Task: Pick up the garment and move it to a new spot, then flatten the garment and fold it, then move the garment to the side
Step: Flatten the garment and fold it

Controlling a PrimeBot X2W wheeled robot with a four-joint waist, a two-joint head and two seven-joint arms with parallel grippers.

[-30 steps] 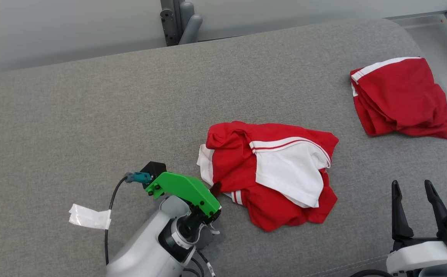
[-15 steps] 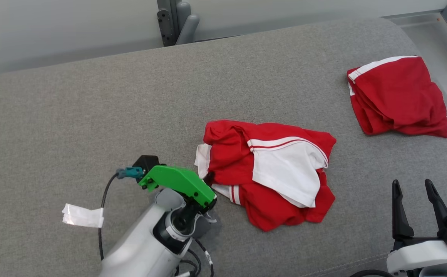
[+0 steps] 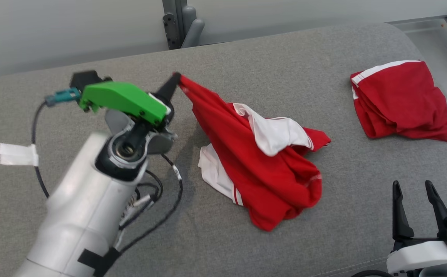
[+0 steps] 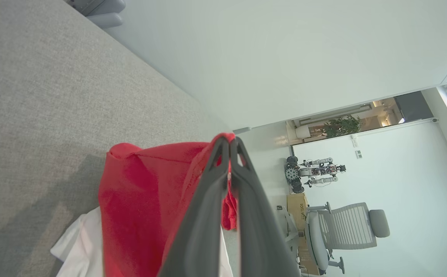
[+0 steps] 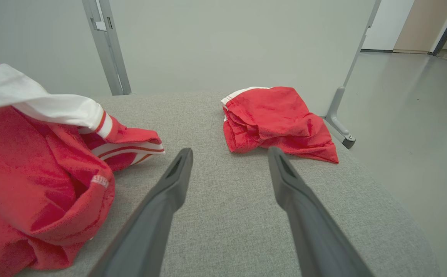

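Left tool [image 3: 175,78] is pinching, fingers pressed together, a top corner of the red and white crumpled cloth garment [image 3: 258,165]. The corner is being held up off the grey fabric-covered table [image 3: 285,65], while the rest is hanging down and trailing on the table. That garment is sitting left of the second red bundled garment with white trim [image 3: 400,100], well apart from it and nearer the robot. Right tool [image 3: 412,184] is waiting with fingers spread and gripping nothing, also nearer the robot than that bundle.

Risks, judging from here:
- The grip is looking thin, only an edge of cloth between the tips. The hanging weight or drag on the table could be pulling it out mid-move.
- The lower part is dragging, so the cloth may be bunching or twisting more, making flattening harder.
- The loose black cable loop [image 3: 169,192] under the left arm is hanging just beside the white part, left of the bundle, and could be snagging the cloth.
- Carrying toward the bundle could be mixing the two reds.

Containers: nothing is sitting in one. Both garments are lying directly on the table.
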